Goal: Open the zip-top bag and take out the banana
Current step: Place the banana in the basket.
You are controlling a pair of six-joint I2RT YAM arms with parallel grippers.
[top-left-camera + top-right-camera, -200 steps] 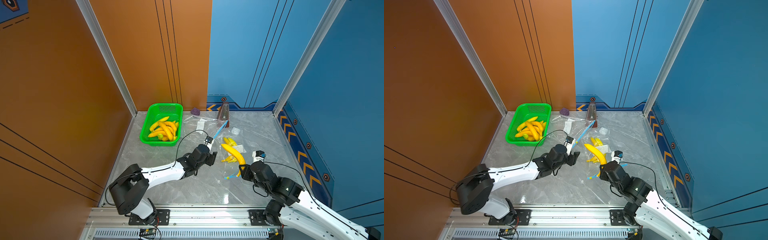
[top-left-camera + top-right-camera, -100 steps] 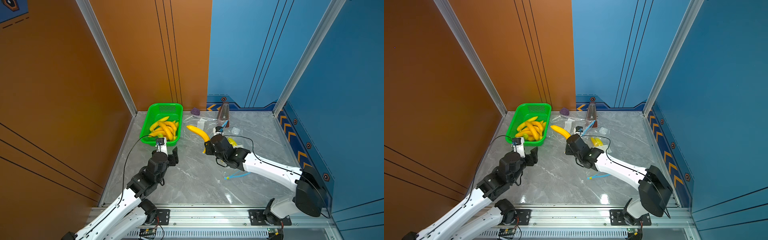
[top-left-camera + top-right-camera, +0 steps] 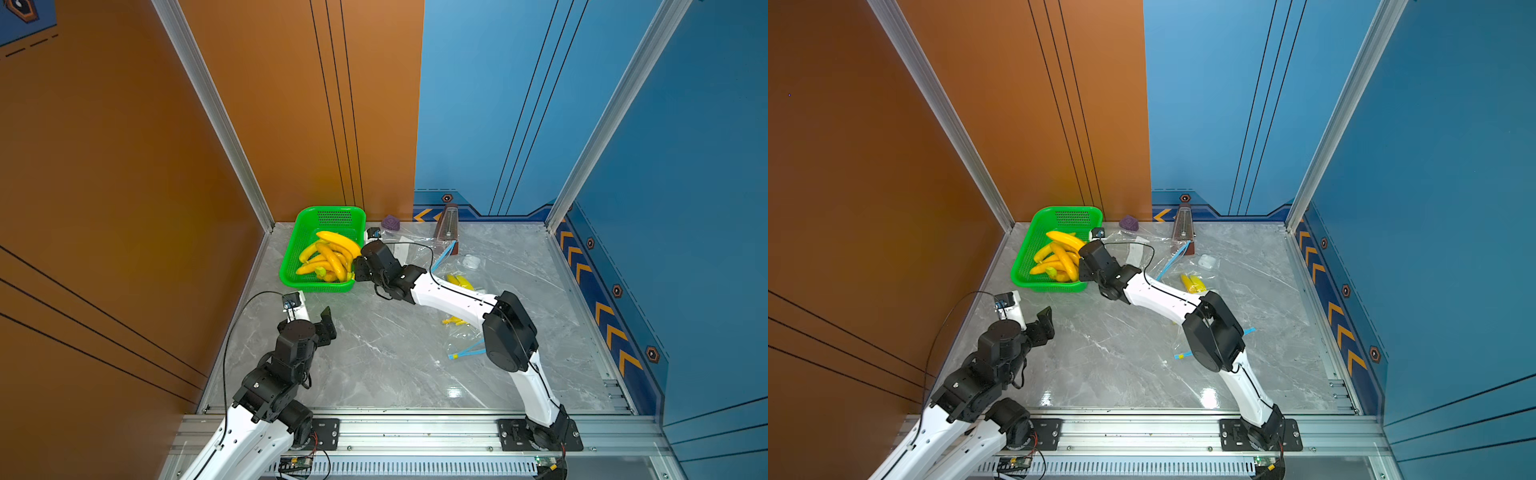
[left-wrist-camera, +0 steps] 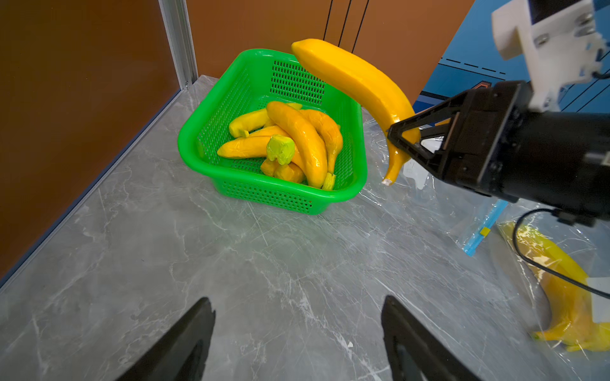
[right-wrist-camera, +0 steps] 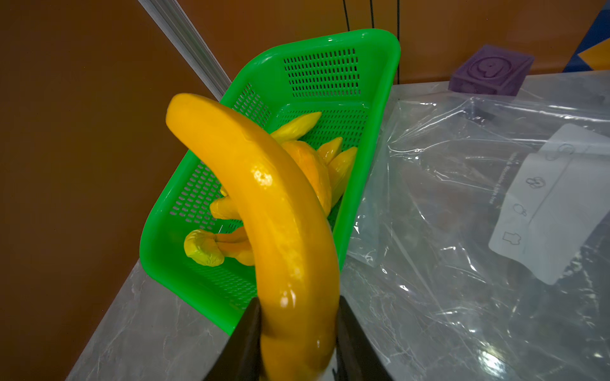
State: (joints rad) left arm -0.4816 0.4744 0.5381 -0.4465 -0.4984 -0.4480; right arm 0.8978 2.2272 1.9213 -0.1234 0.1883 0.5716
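Observation:
A yellow banana (image 3: 338, 242) (image 5: 264, 204) hangs in the air over the right rim of the green basket, and my right gripper (image 5: 298, 316) (image 4: 401, 137) is shut on its stem end. A flat, clear zip-top bag (image 5: 462, 198) lies on the table just right of the basket. Another clear bag (image 4: 561, 280) with a blue zip strip (image 4: 485, 227) lies further right and has a yellow banana in it. At the front left my left gripper (image 3: 312, 313) (image 4: 297, 306) stands open over bare marble, with nothing between its fingers.
The green basket (image 3: 289, 257) (image 4: 270, 198) holds several bananas and stands in the back left corner by the orange wall. A purple block (image 3: 390, 223), a brown upright object (image 3: 448, 222) and a small white item (image 3: 471, 262) stand at the back.
My right arm has carried the banana left, from above the bags to the basket's edge. My left arm has drawn back toward the front left, and its gripper has opened wider.

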